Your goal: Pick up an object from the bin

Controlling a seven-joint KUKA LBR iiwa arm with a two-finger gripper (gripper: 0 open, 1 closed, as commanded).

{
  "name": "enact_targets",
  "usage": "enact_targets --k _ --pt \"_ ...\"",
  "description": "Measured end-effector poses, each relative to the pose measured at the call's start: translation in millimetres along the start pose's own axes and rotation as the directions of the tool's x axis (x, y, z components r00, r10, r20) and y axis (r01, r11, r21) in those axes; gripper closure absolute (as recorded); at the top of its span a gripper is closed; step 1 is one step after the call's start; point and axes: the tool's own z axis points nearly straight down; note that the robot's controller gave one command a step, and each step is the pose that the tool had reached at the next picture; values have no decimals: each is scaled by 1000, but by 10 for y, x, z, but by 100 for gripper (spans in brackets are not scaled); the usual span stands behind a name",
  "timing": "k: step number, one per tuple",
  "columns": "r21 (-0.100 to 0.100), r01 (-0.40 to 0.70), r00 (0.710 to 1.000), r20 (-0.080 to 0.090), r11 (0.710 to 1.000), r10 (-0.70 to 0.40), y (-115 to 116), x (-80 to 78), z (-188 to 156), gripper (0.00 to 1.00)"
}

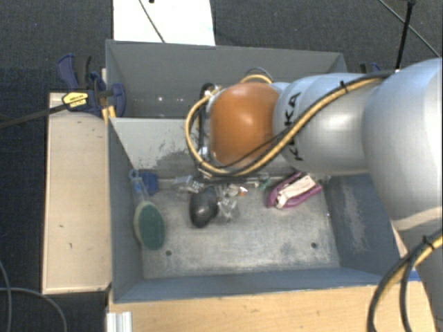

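My gripper (225, 198) hangs low in the middle of the bin, mostly hidden under the arm's orange cover. Right beside it, at its lower left, a dark grey rounded thing (202, 211) like a smooth pebble lies on the bin floor, touching or nearly touching the gripper's metal parts. To the right of the gripper lies a purple and white packet (294, 191), a little apart from it.
A green oval brush head with a blue handle (149, 225) lies along the bin's left wall. The arm covers the bin's back right part. Bare floor shows along the front of the bin.
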Motion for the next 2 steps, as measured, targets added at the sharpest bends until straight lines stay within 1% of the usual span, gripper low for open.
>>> enact_targets --k 1,2 --pt "-1 -3 1000 0 1000 3 1 -4 -3 100" --pt "3 -13 1000 2 1000 13 -11 -21 -568 100"
